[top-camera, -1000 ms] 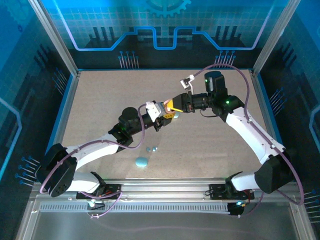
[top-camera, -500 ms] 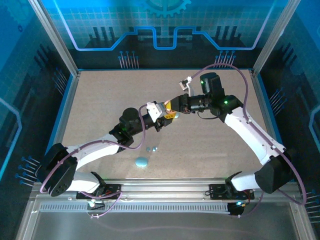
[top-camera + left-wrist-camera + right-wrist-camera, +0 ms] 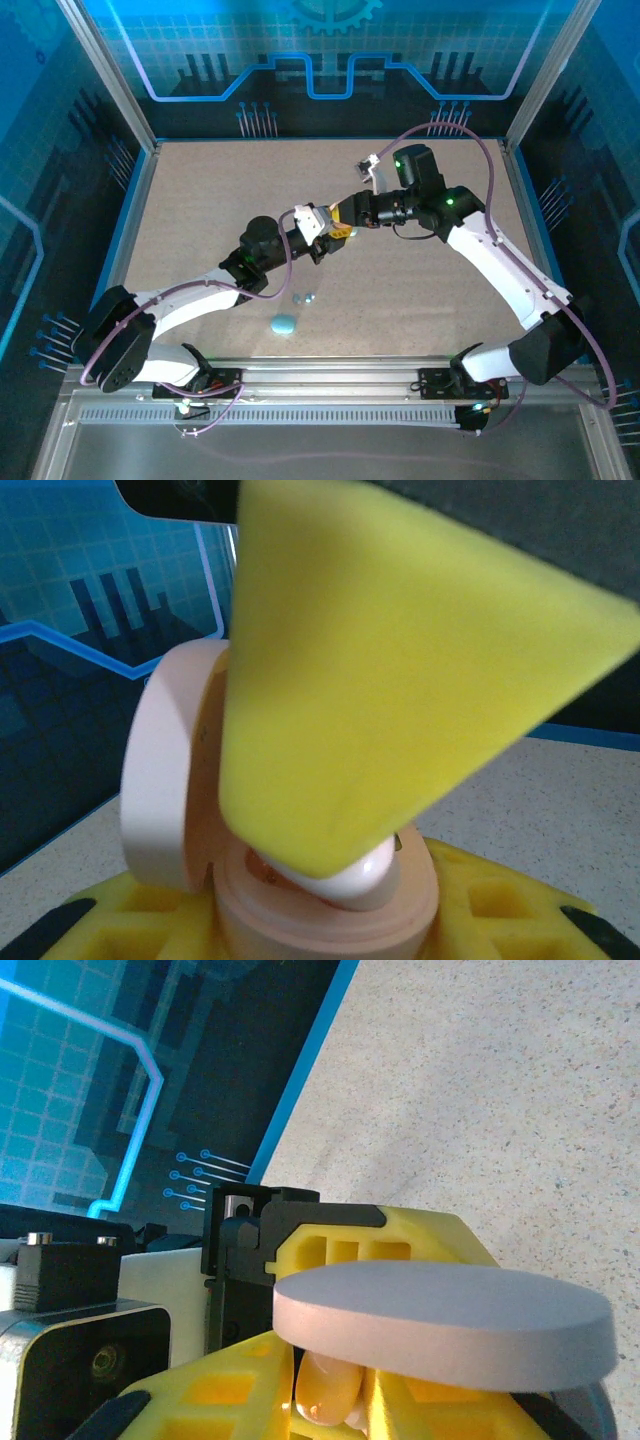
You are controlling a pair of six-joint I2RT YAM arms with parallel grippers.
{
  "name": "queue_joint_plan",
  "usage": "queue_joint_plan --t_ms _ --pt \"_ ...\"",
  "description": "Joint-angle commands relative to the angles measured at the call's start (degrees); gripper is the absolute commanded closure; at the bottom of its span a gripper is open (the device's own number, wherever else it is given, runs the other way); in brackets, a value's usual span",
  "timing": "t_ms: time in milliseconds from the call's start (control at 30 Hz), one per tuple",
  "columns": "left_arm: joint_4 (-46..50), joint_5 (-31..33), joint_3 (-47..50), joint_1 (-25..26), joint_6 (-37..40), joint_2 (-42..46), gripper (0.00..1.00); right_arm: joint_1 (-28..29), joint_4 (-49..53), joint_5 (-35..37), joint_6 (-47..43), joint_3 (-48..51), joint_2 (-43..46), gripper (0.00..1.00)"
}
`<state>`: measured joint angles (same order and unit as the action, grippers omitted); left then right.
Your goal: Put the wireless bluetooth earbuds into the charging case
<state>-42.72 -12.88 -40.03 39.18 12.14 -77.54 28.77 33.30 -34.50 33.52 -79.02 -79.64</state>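
Nearest, a light blue case and two loose earbuds lie by the table's near edge. Mid-table, the left gripper stays clenched on the open pink case, a bud seated inside. The right gripper has edged closer over it; I cannot tell its grip.

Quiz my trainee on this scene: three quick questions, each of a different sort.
1. True or false: the pink case has its lid open.
2. How many loose earbuds lie on the table near the blue case? A none, B two, C five.
3. Name the gripper holding the pink case.
Key: 1 true; 2 B; 3 the left gripper.
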Motion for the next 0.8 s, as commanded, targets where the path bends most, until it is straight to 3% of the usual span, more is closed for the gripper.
queue_joint_plan --t_ms 0,767 --pt "-4.2 0.5 -1.9 0.6 -0.2 0.4 0.68 0.8 3.7 2.2 -1.6 -1.6 -1.0 0.73" --pt "-4.1 1.3 -1.7 0.6 0.2 0.4 0.68 1.0 5.1 4.6 -1.8 -3.3 -0.8 0.68"
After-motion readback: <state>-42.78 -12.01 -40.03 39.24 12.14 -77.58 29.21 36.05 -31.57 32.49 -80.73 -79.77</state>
